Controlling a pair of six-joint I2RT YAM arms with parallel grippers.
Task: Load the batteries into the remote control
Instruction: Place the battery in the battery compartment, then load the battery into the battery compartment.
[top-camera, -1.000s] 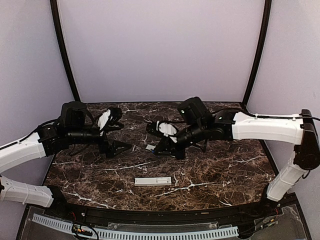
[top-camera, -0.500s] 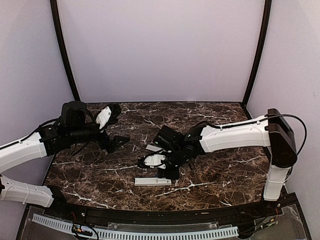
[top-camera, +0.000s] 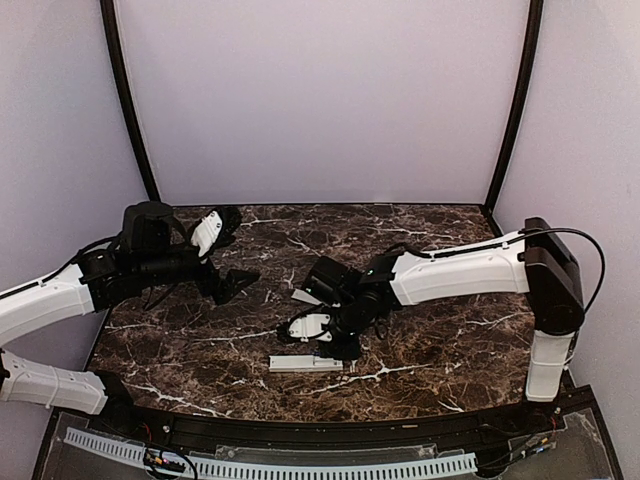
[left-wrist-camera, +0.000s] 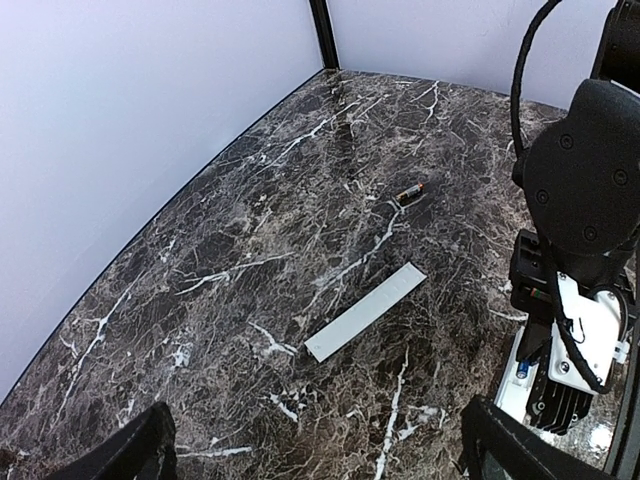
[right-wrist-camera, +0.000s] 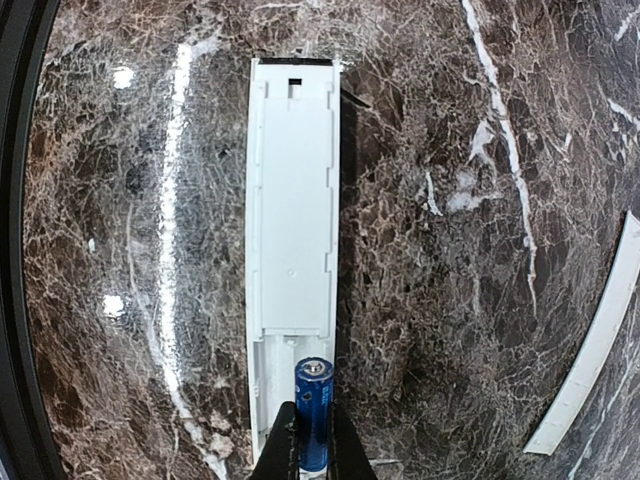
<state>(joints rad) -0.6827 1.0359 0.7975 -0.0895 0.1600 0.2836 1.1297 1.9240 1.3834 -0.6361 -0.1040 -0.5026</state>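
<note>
The white remote control lies back up on the marble, its battery recess open; it also shows in the top view. My right gripper is shut on a blue battery and holds it lengthwise over the recess end nearest the fingers. In the top view the right gripper is over the remote's right end. A second battery lies loose on the table farther back. My left gripper is open and empty, hovering left of the remote, as the top view also shows.
The flat white cover strip lies on the marble between the grippers, also seen in the right wrist view and the top view. The table's dark front rim runs just below the remote.
My right arm has swung from the back middle down to the remote, carrying the battery, and settled over its right end. The left gripper has shifted only slightly.
</note>
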